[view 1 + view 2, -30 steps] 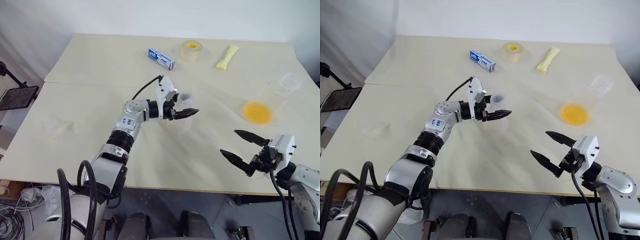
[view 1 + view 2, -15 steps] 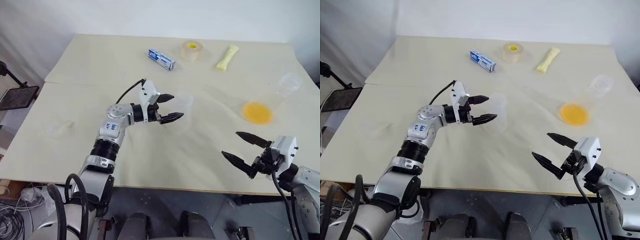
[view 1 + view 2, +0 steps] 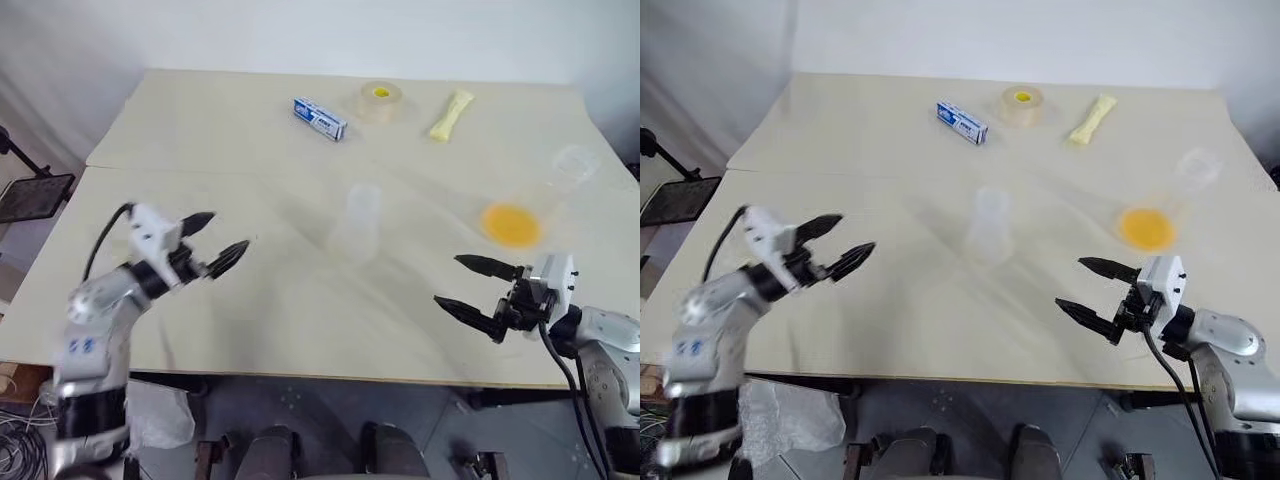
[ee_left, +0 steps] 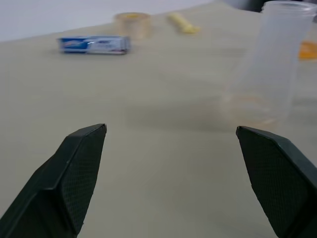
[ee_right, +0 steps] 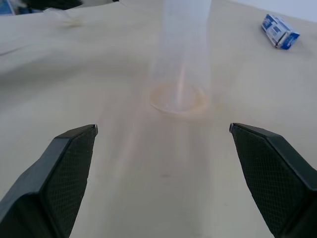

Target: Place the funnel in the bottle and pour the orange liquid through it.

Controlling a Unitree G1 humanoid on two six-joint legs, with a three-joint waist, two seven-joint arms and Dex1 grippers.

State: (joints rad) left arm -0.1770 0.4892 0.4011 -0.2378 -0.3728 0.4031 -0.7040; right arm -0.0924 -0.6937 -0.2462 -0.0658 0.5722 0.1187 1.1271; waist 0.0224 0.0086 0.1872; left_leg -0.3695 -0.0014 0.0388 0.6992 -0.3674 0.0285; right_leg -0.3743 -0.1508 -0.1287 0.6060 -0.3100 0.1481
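Tabletop seen from above, cream-coloured, with two robot arms coming in from the bottom corners. At lower left, the left gripper (image 3: 228,230) hovers above the table (image 3: 200,140) with its two black fingers spread wide, holding nothing. It probably sits there to reach for the funnel (image 5: 67,19), a faint clear shape on that side of the table that is hard to make out. At upper centre lie a blue box (image 3: 320,117), a tape roll (image 3: 380,100) and a pale yellow packet (image 3: 452,113), well apart from the work and likely unneeded.

In the middle of the frame the bottle (image 3: 360,222) stands upright and empty with its mouth facing up, apparently set between both arms so either can reach it. No funnel sits in it yet. At right, the orange liquid (image 3: 513,224) pools in the bottom of a clear cup (image 3: 577,162). At lower right, the right gripper (image 3: 448,280) hangs just below the cup, fingers wide apart and empty, seemingly waiting to pour.
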